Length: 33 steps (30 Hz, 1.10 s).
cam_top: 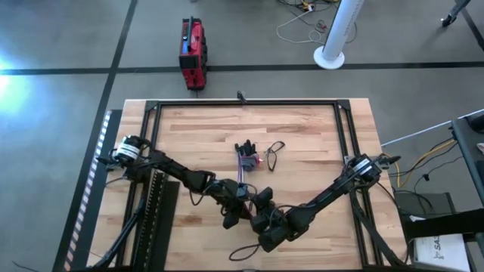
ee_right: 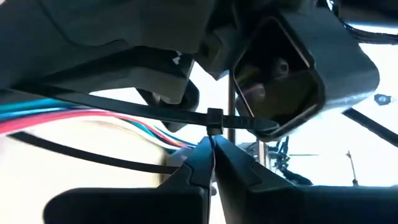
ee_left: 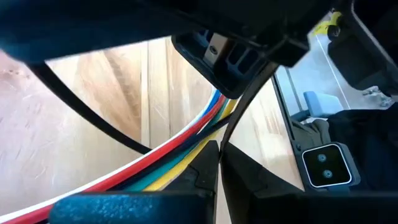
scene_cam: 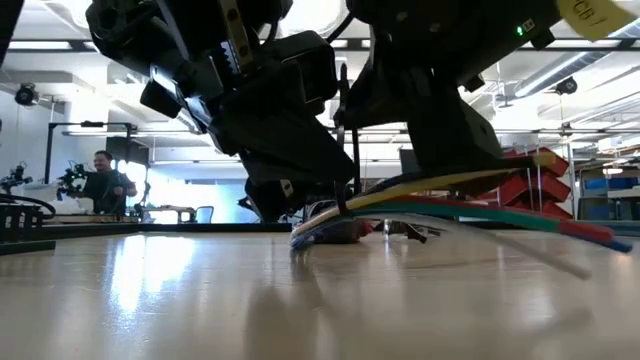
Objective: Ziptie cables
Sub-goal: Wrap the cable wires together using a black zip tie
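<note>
The cables (cam_top: 243, 172) are a bundle of coloured wires. Their far end, with dark plugs (cam_top: 246, 154), lies on the wooden table; their near end (scene_cam: 520, 215) is raised off it. Both grippers meet at that near end. My left gripper (cam_top: 236, 205) comes from the table's left and my right gripper (cam_top: 262, 216) from its right. Each is shut on the ziptie (ee_right: 124, 104), a thin dark strap that crosses the red, white, teal and yellow wires (ee_left: 155, 163). Part of the strap stands upright between the grippers (scene_cam: 350, 130). My left gripper (ee_left: 219, 157) pinches the ziptie's thin strap (ee_left: 231, 124) between its two shut fingertips. The strap rises from the tips past the cables, clear of the table. Which stretch of the strap this is cannot be told. My right gripper (ee_right: 211, 144) has its fingertips closed right under the ziptie's small square head (ee_right: 214, 118). The strap runs across the fingers to both sides of the head. The ziptie is held above the table, with the cables beside it.
A small black wire loop (cam_top: 274, 151) lies right of the plugs. A black frame rail (cam_top: 242, 103) borders the table. A dark cord loop (cam_top: 243, 253) sits at the near edge. A red box (cam_top: 193, 53) stands on the floor beyond. A person (scene_cam: 102, 180) sits far back.
</note>
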Available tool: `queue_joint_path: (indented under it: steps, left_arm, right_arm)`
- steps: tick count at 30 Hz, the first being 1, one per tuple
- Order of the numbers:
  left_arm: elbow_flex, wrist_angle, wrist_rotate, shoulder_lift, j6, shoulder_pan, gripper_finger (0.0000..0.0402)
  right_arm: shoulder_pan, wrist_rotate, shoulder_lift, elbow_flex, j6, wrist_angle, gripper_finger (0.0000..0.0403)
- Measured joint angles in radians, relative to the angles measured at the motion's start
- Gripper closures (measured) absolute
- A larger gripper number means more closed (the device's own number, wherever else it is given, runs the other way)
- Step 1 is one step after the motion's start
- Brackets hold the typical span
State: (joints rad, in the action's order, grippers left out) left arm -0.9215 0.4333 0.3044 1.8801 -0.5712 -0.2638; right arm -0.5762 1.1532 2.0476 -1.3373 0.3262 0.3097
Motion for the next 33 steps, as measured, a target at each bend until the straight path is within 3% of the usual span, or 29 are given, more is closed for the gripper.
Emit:
queue_joint_path:
  steps: [14,20,33]
  left_arm:
    - [0.000,-0.005,0.004,0.000,-0.015,0.019,0.0402]
    - [0.000,-0.006,0.021,0.000,-0.015,0.025,0.0402]
    - [0.000,-0.007,0.024,0.000,-0.015,0.039,0.0402]
  right_arm:
    - [-0.004,-0.005,0.058,0.000,0.068,-0.005,0.0403]
    - [-0.015,0.043,0.062,0.000,0.056,-0.008,0.0403]
    - [-0.026,0.017,0.063,0.000,0.077,-0.008,0.0403]
